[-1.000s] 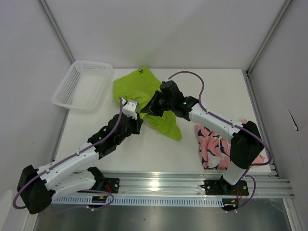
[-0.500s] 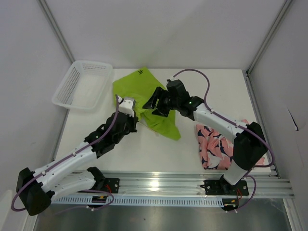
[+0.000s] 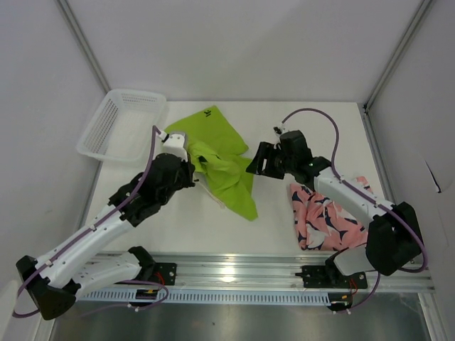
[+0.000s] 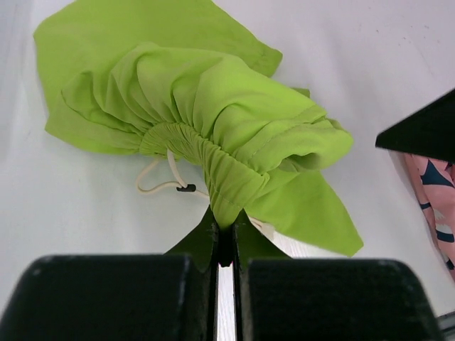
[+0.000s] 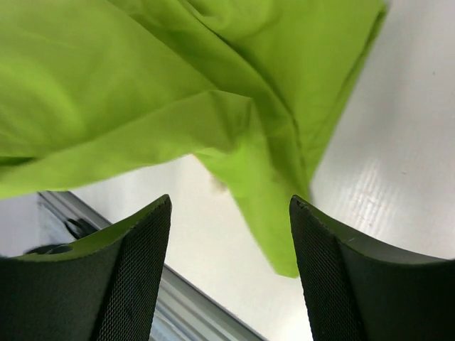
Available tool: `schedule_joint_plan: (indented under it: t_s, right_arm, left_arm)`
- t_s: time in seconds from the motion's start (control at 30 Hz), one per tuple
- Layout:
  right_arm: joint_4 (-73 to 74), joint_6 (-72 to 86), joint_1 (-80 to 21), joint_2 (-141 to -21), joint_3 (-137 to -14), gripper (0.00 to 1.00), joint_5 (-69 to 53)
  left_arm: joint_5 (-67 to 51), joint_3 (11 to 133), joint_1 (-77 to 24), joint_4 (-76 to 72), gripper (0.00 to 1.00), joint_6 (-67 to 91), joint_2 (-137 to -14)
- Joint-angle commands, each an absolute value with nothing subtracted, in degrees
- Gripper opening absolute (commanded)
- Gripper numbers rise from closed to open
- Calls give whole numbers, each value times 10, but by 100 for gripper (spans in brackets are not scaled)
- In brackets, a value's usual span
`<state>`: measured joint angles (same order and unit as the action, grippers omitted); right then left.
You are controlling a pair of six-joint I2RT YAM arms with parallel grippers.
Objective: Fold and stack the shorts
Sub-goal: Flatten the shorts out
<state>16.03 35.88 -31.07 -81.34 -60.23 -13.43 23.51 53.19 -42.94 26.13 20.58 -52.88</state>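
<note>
The lime green shorts [image 3: 226, 165] lie bunched at the table's middle, logo corner toward the back. My left gripper [image 3: 192, 162] is shut on a gathered fold of their waistband; in the left wrist view the green shorts [image 4: 213, 106] rise from the pinched jaws of the left gripper [image 4: 225, 219], and a white drawstring [image 4: 160, 179] trails on the table. My right gripper [image 3: 257, 162] stands open just right of the green cloth, holding nothing. In the right wrist view, the right gripper [image 5: 231, 206] faces the green shorts [image 5: 178, 85]. The pink printed shorts [image 3: 327, 217] lie crumpled at the right.
A white mesh basket [image 3: 98, 135] stands at the back left corner of the table. The metal rail [image 3: 234, 270] runs along the near edge. The right arm's forearm crosses above the pink shorts.
My right gripper opened, let go of the green shorts and drew back to the right. My left gripper closed on the waistband and pulled it a little left and back.
</note>
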Motion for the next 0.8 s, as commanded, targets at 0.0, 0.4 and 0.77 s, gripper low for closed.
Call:
schedule_joint_plan:
  t_s: [0.0, 0.4, 0.77]
  right_arm:
    - [147, 261, -311, -795, -572, 70, -160]
    - [88, 182, -443, -773, -449, 69, -93]
    - [54, 206, -513, -925, -531, 64, 26]
  left_arm:
    - [269, 590, -425, 307, 0, 221, -528]
    - [271, 615, -404, 339, 0, 234, -531]
    - [230, 637, -377, 351, 0, 237, -517]
